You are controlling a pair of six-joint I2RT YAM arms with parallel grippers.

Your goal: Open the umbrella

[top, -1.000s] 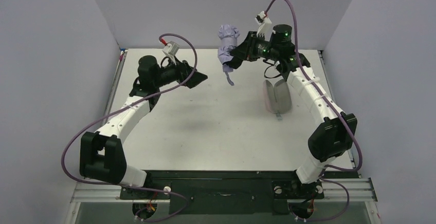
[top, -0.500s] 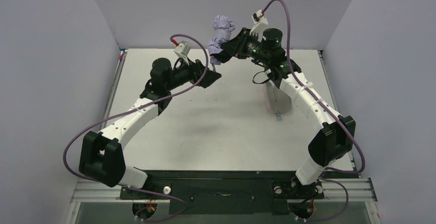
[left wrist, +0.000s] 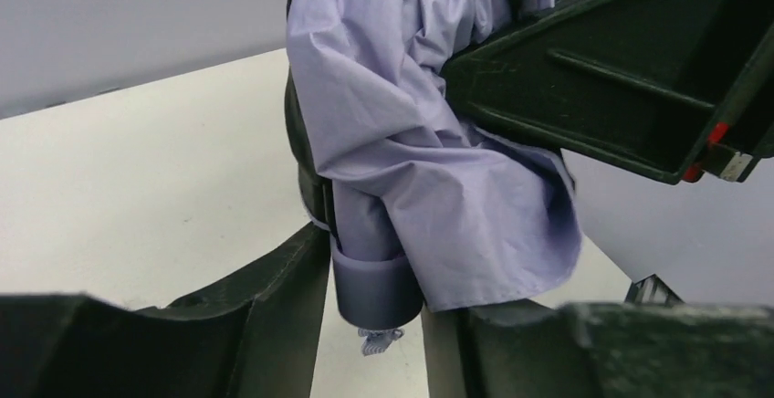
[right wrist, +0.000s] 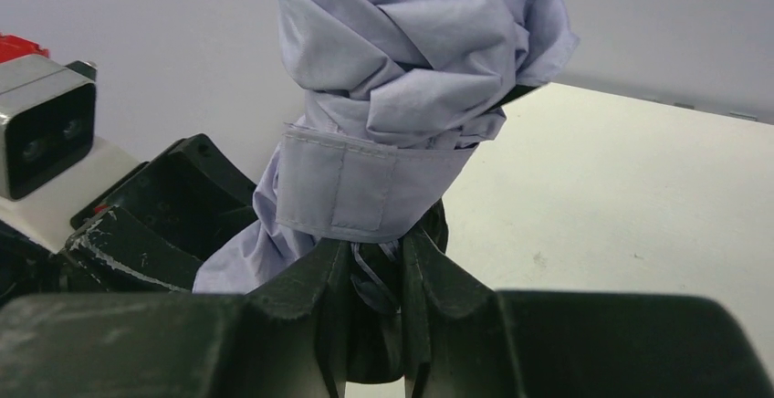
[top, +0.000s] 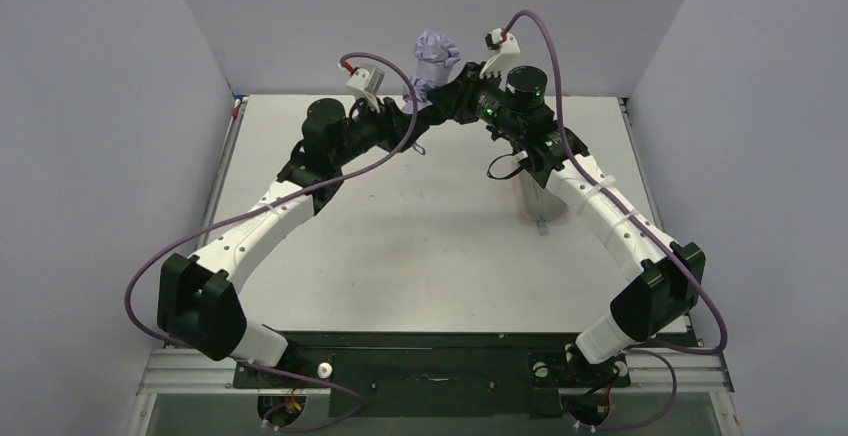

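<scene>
The folded umbrella (top: 432, 61), a bundle of pale lavender fabric, hangs in the air above the far middle of the table. My right gripper (right wrist: 379, 279) is shut on its lower part, just under the closure band (right wrist: 365, 188). From the left, my left gripper (left wrist: 376, 279) has both fingers against the small lavender handle (left wrist: 376, 293), whose strap end hangs below. In the top view the left gripper (top: 412, 121) and the right gripper (top: 442, 104) meet under the fabric. The shaft is hidden.
A pink oval case (top: 532, 201) lies on the white table (top: 420, 246), partly under my right forearm. Grey walls stand close at the back and on both sides. Purple cables loop above both wrists.
My left arm has swung right and back to the umbrella, and its open jaws have closed on the handle. The right arm shifted the umbrella slightly left and tilted it.
</scene>
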